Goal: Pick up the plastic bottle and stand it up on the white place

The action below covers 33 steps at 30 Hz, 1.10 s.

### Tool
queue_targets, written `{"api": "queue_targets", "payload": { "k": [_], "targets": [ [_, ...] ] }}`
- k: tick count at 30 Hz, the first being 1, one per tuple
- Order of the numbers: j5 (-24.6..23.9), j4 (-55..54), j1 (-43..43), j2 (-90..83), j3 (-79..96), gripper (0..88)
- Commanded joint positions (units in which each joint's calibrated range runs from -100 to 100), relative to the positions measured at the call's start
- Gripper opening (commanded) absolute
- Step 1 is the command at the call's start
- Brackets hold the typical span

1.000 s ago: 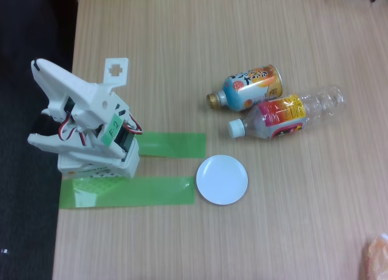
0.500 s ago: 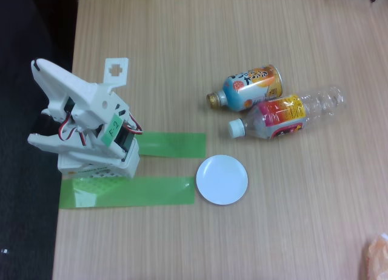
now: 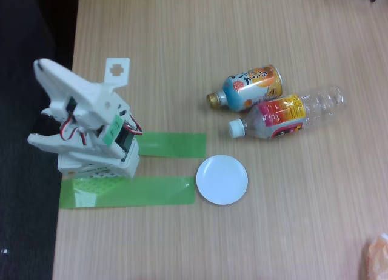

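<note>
The plastic bottle lies on its side right of centre in the fixed view. It is clear and ribbed, with a pink, yellow and orange label, and its white cap points left. The white place is a small round plate just below and left of the cap, with nothing on it. My white arm is folded over its base at the table's left edge, far from both. The gripper is tucked back at the arm's upper left, and I cannot make out how its jaws stand.
A shorter blue-and-orange bottle with a gold cap lies right above the plastic bottle, nearly touching it. Two green tape strips run between the arm's base and the plate. An orange thing sits at the lower right corner.
The folded arm has shifted very slightly around its green-tagged joint. The bottles and the plate have not moved.
</note>
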Motion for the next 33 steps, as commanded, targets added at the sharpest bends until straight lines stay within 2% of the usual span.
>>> {"api": "queue_targets", "payload": {
  "k": [1,6,8,10,13,17,20,23,26,30,33],
  "targets": [
    [0.34,21.58,0.3,0.67,-13.04,1.9],
    [0.24,68.02,0.16,1.93,-40.93,2.0],
    [0.24,81.06,0.16,5.12,-50.8,2.1],
    [0.24,88.44,0.16,10.92,-58.67,5.0],
    [0.5,89.3,0.3,22.68,-68.27,14.2],
    [5.27,89.13,-0.22,39.65,-82.12,23.6],
    [11.2,89.56,-0.22,50.06,-88.37,24.2],
    [20.6,90.5,-0.96,57.54,-88.46,24.3],
    [28.26,90.59,-5.77,62.49,-86.65,24.3],
    [33.98,90.85,-11.84,66.02,-82.21,24.3],
    [36.66,97.97,-15.18,66.44,-78.59,24.3]
  ]
}}
